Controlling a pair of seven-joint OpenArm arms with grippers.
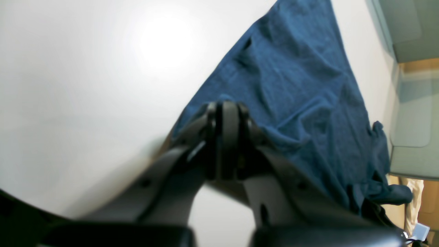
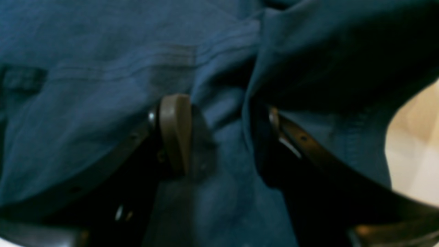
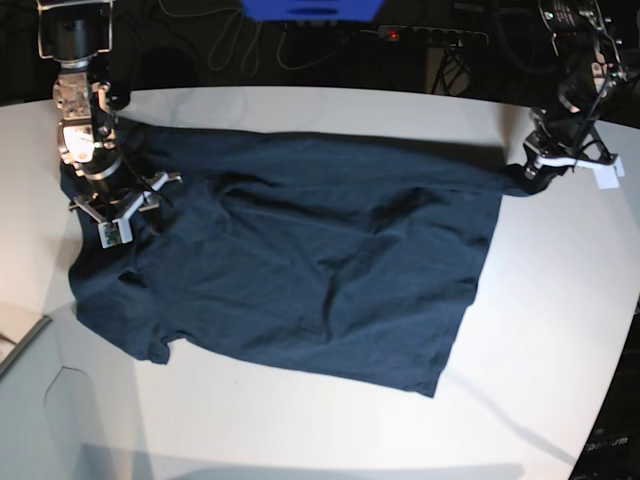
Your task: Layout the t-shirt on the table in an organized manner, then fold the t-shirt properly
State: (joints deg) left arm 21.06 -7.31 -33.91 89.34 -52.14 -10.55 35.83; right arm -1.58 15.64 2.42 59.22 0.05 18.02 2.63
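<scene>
The dark navy t-shirt (image 3: 300,260) lies spread out on the white table (image 3: 560,330), collar end at the left of the base view and hem at the right. My left gripper (image 3: 538,168) (image 1: 226,111) is shut on the far hem corner, which is drawn out to a point. The shirt (image 1: 295,85) runs away from its fingertips over the table (image 1: 85,85). My right gripper (image 3: 112,212) sits low on the collar end. Its jaws (image 2: 223,130) stand apart with a raised fold of the shirt (image 2: 103,85) between them; one tan pad (image 2: 175,132) shows bare.
A pale grey box corner (image 3: 18,345) juts in at the near left and shows again as the grey box (image 1: 411,120) beyond the shirt in the left wrist view. Cables and a power strip (image 3: 430,35) lie behind the table's curved far edge.
</scene>
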